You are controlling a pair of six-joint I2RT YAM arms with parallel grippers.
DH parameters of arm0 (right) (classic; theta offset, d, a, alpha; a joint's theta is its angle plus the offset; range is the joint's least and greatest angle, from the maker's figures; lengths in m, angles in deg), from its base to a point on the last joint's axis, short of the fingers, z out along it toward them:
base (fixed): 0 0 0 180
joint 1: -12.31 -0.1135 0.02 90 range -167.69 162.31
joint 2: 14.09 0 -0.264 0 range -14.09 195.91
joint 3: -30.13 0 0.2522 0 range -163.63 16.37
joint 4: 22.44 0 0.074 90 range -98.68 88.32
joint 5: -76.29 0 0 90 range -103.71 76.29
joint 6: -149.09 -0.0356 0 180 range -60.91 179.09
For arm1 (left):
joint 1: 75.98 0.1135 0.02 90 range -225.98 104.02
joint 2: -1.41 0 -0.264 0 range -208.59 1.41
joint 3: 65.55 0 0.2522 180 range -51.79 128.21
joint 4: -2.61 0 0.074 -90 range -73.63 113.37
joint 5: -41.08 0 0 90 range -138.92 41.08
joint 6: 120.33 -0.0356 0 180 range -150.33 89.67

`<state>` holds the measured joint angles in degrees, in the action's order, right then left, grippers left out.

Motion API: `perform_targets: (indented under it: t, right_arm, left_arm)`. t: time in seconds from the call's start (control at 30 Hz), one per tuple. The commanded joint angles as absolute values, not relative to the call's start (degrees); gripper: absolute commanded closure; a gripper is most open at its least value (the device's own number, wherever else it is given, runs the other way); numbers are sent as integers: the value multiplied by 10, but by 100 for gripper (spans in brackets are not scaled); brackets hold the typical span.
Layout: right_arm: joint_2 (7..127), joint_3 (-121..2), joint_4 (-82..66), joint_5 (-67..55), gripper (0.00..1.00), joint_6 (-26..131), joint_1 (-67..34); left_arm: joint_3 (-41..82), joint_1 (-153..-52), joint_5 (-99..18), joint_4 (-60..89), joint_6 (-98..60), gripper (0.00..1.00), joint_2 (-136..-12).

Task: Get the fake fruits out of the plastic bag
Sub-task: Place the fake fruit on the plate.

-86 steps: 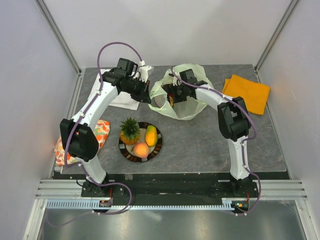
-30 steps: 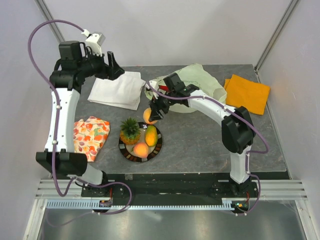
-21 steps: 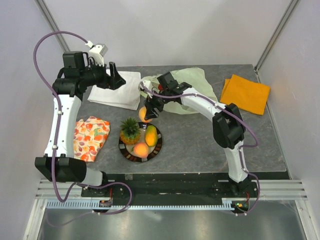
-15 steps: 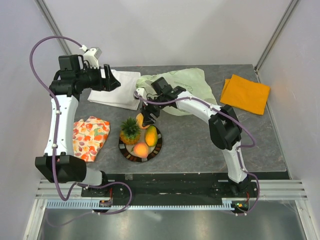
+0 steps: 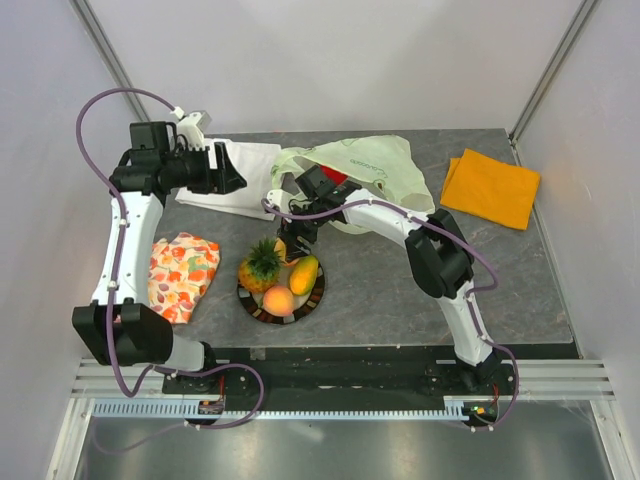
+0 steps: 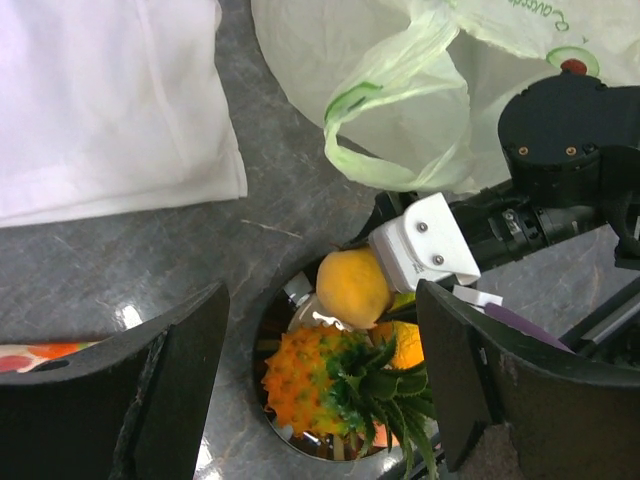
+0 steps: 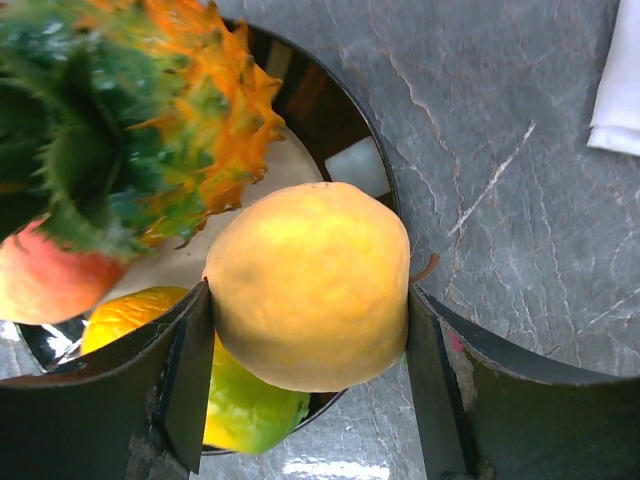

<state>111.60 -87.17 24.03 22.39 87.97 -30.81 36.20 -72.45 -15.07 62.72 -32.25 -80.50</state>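
Right wrist view is showing the right pincer point(image 7: 308, 300) clamping a yellow peach-like fruit point(image 6: 352, 287) over the plate point(image 7: 345, 130) rim, mid-frame. Let go there, it risks rolling onto the surface point(image 5: 380, 290) or bumping the pineapple point(image 5: 260, 265), because the plate is getting crowded. The left pincer point(image 5: 228, 178) is hovering spread and empty, upper left.

Counting: one plastic bag point(image 5: 375, 165), upper centre. Three cloths: white cloth point(image 5: 255, 170), orange cloth point(image 5: 492, 187), patterned cloth point(image 5: 182, 272). One plate. Four fruits out: pineapple, mango point(image 5: 303, 273), peach point(image 5: 279, 300), the held one.
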Motion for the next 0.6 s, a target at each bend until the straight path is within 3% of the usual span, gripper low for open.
perform_targets:
  t: [0.0,0.13,0.47,0.57]
  right_arm:
    - [1124,-876,230,222,82,894,-309]
    - [1130,-878,223,224,78,887,-308]
    - [1129,-873,247,231,44,892,-308]
    - [1129,-870,249,235,39,891,-309]
  left_arm:
    - [340,-722,-123,622,-289,18,-803]
    - [339,-722,-120,619,-288,18,-814]
    - [352,-722,-112,611,-286,19,-838]
    - [355,-722,-111,610,-285,19,-841]
